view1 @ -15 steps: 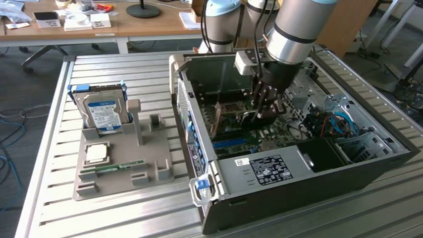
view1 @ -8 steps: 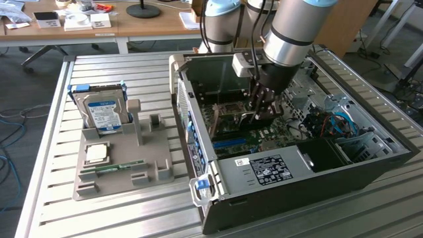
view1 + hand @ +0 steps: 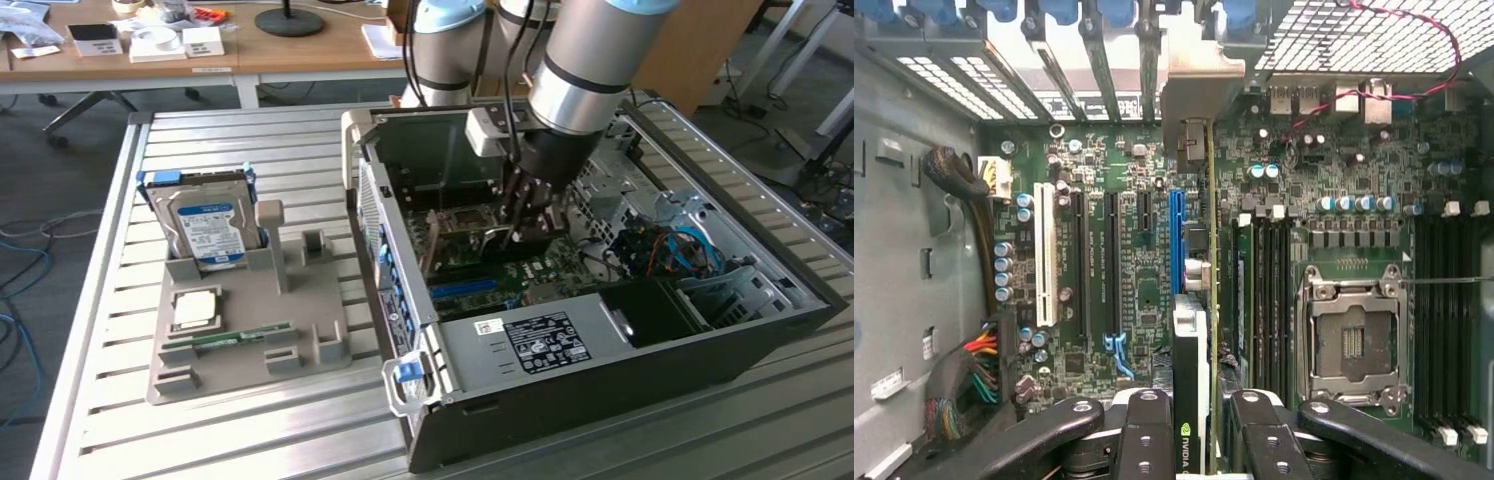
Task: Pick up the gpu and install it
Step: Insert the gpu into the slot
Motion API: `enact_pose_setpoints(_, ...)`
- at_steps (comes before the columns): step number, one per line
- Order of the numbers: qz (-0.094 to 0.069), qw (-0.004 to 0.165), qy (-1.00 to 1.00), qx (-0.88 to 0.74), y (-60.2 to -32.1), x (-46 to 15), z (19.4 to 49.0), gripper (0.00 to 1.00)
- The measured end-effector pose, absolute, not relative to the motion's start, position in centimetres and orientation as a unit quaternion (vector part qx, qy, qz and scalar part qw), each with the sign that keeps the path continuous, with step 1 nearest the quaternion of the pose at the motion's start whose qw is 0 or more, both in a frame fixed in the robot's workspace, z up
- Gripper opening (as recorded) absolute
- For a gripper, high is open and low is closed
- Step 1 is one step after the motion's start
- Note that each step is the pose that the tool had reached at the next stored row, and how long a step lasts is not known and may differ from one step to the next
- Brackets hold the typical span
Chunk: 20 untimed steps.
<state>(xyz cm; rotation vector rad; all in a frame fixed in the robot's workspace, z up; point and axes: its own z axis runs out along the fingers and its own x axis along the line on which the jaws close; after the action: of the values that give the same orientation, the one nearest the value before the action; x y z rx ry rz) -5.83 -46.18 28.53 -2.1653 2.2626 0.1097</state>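
Slatted metal table (image 3: 267, 150) carries an open case (image 3: 747, 330) lying on its side. Gpu (image 3: 1189, 345) stands on edge over the motherboard (image 3: 1144, 300), long axis parallel to the slots, alongside the blue slot (image 3: 1176, 240). Its bracket (image 3: 1199, 70) end points at the case's rear openings. Seated or not: cannot tell. Arm (image 3: 587, 70) slants down into the case. Gripper (image 3: 1199, 430) faces the motherboard, fingers pinching the gpu at the end opposite the bracket.

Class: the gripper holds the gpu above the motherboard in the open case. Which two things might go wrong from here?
1. The gpu hangs edge-on beside the blue slot; if misaligned, its edge may strike the motherboard.
2. Its bracket sits close to the rear slot covers and might catch.
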Motion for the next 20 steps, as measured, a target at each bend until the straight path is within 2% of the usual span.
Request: enact_pose_setpoints(20, 0.035, 0.004, 0.722, -0.691, -46.54, -6.54, 27.72, 0.27)
